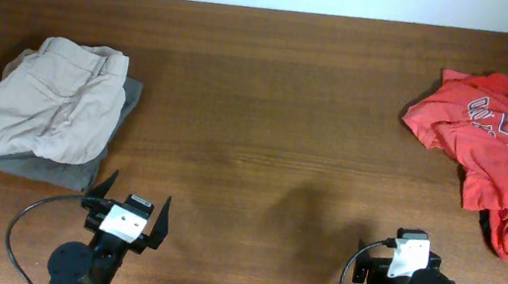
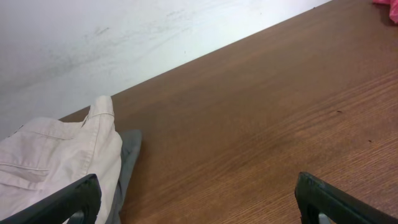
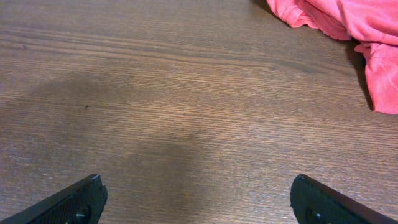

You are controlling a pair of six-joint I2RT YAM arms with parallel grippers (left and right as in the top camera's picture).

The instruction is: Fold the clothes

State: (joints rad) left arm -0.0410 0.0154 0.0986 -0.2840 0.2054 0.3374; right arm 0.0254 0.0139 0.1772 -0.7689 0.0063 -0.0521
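At the far left of the tabletop (image 1: 268,114), the beige shorts (image 1: 46,98) lie loosely bunched on top of grey shorts (image 1: 90,174), whose edge shows below and to the right. My worry from here is that a low pinch at that edge could catch both layers, because beige rests directly on grey, and I would drag the pair together. A one-handed tug could also rumple the beige shorts instead of flattening them. My left hand (image 1: 133,200) sits at the near edge, fingers spread wide and holding nothing. The beige shorts are near it, ahead and to its left, not touching. My right hand (image 3: 199,205) is spread and empty too, well apart from them, nearer a crumpled red shirt (image 1: 497,146) at far right.
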